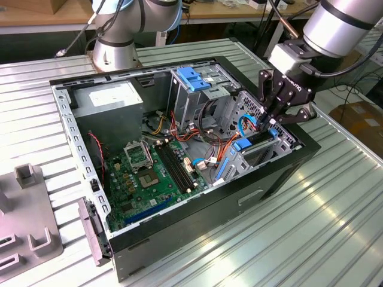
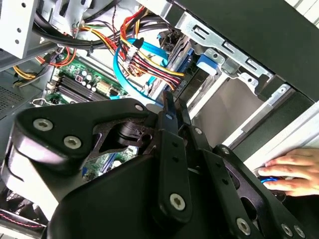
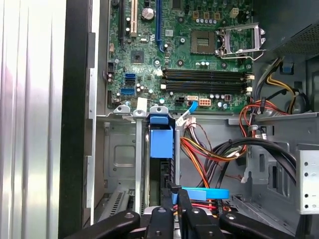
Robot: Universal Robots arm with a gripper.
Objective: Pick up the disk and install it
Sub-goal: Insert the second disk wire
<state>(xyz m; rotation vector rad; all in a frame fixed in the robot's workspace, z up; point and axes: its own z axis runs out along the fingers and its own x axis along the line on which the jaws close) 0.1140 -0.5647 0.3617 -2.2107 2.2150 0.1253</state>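
ribbed metal tabletop (image 1: 311, 227) carries an open computer case (image 1: 179, 233). the gripper (image 1: 272, 122) hangs over the case's front bay, fingers (image 3: 175, 196) pressed close together on the upper edge of the disk (image 3: 161, 144), which stands upright in its slot just beyond them. bundled wires (image 3: 214, 152) and a blue cable (image 3: 204, 193) crowd one side, a metal bracket (image 3: 138, 154) and the black case wall (image 3: 77, 114) the other. a hand (image 2: 294, 172) is beyond the case's outer edge.

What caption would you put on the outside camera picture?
Gripper at the disk, inside an open computer case.
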